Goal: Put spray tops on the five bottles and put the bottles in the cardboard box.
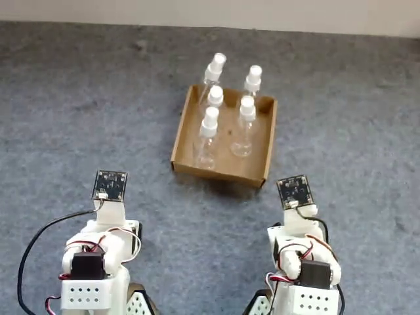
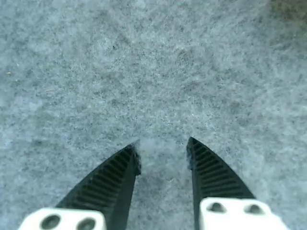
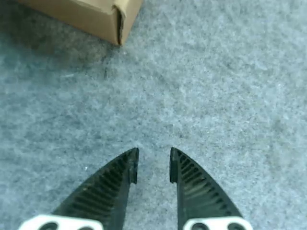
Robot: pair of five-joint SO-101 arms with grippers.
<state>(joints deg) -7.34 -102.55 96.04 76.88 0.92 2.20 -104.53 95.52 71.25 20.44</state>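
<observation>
One shallow brown cardboard box is lying mid-table on the grey felt surface. Five clear plastic bottles with white spray tops are standing upright inside it. The left gripper is hovering over bare felt, claw spread. The right gripper is hanging near the box's corner, claw slightly parted.
</observation>
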